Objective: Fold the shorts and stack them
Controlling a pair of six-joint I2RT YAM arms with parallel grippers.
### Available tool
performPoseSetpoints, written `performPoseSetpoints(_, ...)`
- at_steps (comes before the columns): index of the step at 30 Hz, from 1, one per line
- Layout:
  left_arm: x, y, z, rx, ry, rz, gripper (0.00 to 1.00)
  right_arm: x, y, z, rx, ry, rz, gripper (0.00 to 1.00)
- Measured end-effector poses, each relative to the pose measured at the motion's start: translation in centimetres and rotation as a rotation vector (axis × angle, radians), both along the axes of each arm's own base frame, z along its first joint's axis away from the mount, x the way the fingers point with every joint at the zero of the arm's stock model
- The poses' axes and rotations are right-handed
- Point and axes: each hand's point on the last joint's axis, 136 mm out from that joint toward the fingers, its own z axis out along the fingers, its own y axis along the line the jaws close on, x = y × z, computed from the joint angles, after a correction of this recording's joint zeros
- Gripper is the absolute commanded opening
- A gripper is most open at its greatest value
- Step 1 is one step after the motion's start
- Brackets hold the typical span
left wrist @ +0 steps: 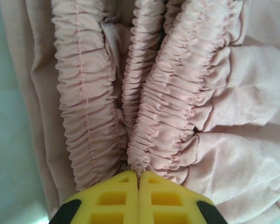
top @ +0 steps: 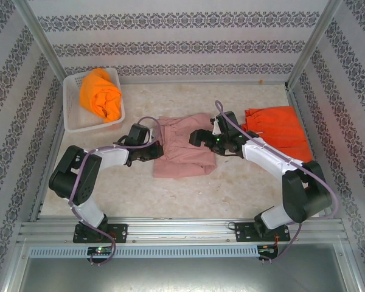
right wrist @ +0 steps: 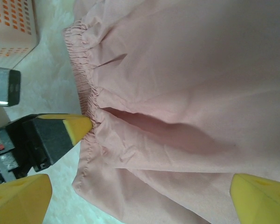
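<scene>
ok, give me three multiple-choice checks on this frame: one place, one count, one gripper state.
1. Where are the yellow-orange shorts?
A) in the white basket
B) flat on the bare table
C) hanging off the table's edge

2. How many shorts are in the top view?
A) two
B) three
C) four

3. The left gripper is:
A) wide open
B) shut on the pink shorts
C) shut on the basket

Answers:
1 A: the bundle sits inside the basket.
2 B: yellow-orange, pink and the red-orange shorts.
3 B: its closed tips pinch the gathered waistband.
</scene>
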Motion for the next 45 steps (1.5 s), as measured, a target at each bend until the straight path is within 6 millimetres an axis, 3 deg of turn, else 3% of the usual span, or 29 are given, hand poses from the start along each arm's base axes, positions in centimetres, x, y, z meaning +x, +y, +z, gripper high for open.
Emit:
performPoseSetpoints(4, 0.1, 0.0, 3.3, -0.018, -0.057, -0.002, 0.0, -0.1, -0.1, -0.4, -0.004, 0.008, -0.001, 0.98)
performPoseSetpoints(10, 0.8, -0.2, 11.6, -0.075, -0.229, -0.004, 0.0, 0.0, 0.0, -0.3, 0.0, 0.002, -0.001, 0.98)
performPoseSetpoints(13, -0.1, 0.3, 12.6, -0.077, -0.256, 0.005, 0.0, 0.0, 0.0, -0.4, 0.003, 0.007, -0.002, 0.98)
performPoseSetpoints(16, -1.9, 1.5, 9.8, -0.049, -0.212, 0.026, 0.0, -0.2, 0.2, -0.6, 0.01, 0.017, 0.003, 0.98)
performPoseSetpoints(21, -6.6, 5.0, 0.2, 0.032, -0.009, 0.101, 0.0, -0.7, 0.6, -1.6, 0.023, 0.053, 0.024, 0.98)
performPoseSetpoints(23, -8.4, 5.9, -2.4, 0.047, 0.057, 0.122, 0.0, -1.0, 0.9, -2.0, 0.024, 0.069, 0.035, 0.98)
performPoseSetpoints(26, -7.6, 5.8, -2.1, 0.014, 0.022, 0.138, 0.14, -1.7, 1.7, -2.7, 0.027, 0.093, 0.066, 0.98)
performPoseSetpoints(29, -7.3, 5.7, -1.8, -0.007, 0.014, 0.142, 0.34, -2.1, 2.2, -3.1, 0.027, 0.108, 0.083, 0.98)
performPoseSetpoints(33, -6.4, 5.6, 1.1, -0.018, -0.039, 0.144, 0.5, -2.3, 2.4, -3.1, 0.028, 0.11, 0.092, 0.98)
performPoseSetpoints(40, -2.0, 6.0, 12.5, -0.024, -0.291, 0.148, 0.55, -2.5, 2.3, -3.3, 0.025, 0.115, 0.091, 0.98)
performPoseSetpoints(42, -1.1, 6.1, 13.9, 0.002, -0.313, 0.135, 0.55, -2.7, 2.2, -3.5, 0.022, 0.12, 0.092, 0.98)
performPoseSetpoints(45, 0.1, 5.8, 13.3, 0.044, -0.286, 0.103, 0.55, -2.9, 2.1, -3.5, 0.022, 0.116, 0.094, 0.98)
